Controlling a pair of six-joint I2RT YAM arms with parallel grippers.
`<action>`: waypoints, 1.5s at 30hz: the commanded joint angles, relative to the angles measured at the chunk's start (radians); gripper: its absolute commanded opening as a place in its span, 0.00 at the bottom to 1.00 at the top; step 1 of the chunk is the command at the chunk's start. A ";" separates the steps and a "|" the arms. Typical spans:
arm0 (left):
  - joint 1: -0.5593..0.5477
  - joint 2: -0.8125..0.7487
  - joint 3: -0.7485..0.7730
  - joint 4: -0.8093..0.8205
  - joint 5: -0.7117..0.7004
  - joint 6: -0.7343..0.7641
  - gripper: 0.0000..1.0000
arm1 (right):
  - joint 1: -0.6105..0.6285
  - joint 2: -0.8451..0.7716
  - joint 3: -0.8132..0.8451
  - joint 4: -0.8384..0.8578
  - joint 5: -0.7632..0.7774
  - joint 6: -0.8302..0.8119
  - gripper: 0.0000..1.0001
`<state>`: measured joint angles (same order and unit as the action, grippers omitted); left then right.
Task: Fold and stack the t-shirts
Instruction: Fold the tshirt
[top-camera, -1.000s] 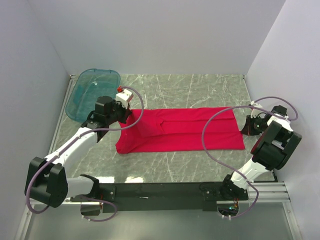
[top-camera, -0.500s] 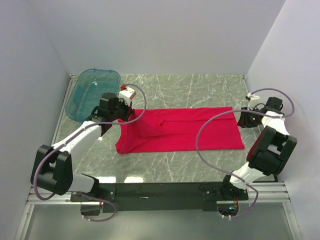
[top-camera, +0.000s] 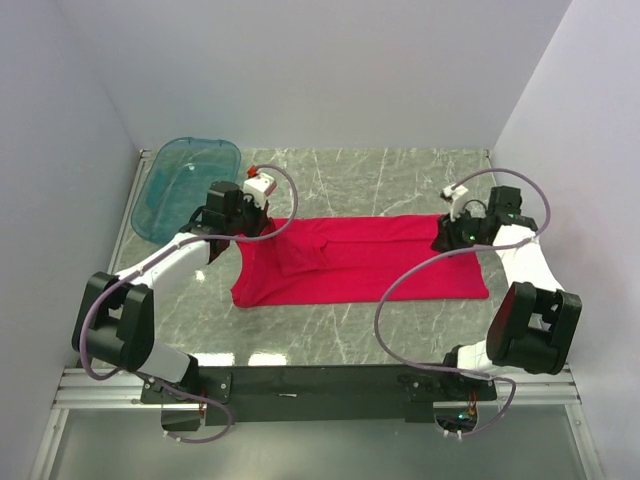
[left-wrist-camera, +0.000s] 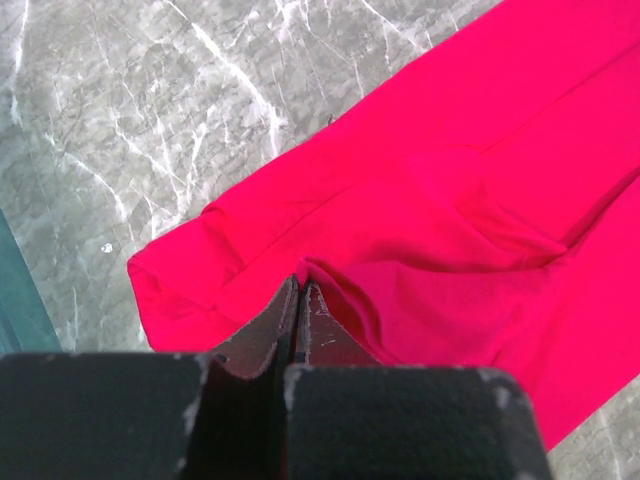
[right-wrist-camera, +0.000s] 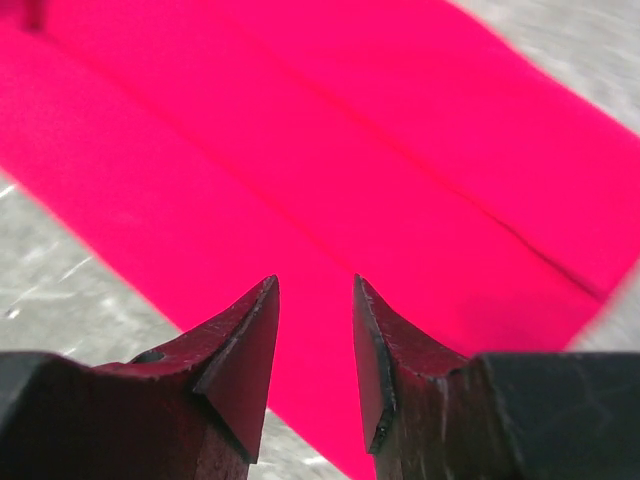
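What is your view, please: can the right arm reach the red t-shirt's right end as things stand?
Probably yes: the right gripper hovers open above the t-shirt near its right end, and the right wrist view shows nothing between them.

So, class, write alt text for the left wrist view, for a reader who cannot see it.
Black jaws at the bottom edge are shut, pinching a raised fold of a bright red t-shirt. The shirt spreads up to the right over a grey marbled table, and a sliver of a teal tub shows at the left edge.
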<state>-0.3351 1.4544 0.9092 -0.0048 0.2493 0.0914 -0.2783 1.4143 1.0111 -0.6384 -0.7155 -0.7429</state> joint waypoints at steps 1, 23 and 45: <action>0.005 0.011 0.054 0.029 0.019 0.013 0.00 | 0.054 -0.040 -0.017 -0.069 -0.093 -0.111 0.43; 0.005 0.106 0.092 0.034 -0.007 0.013 0.00 | 0.513 -0.170 -0.141 0.114 -0.007 -0.184 0.48; 0.007 0.208 0.181 0.029 -0.021 0.024 0.01 | 0.751 -0.066 -0.101 0.210 0.157 -0.095 0.48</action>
<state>-0.3325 1.6524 1.0420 -0.0044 0.2195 0.0937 0.4503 1.3338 0.8597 -0.4633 -0.5743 -0.8516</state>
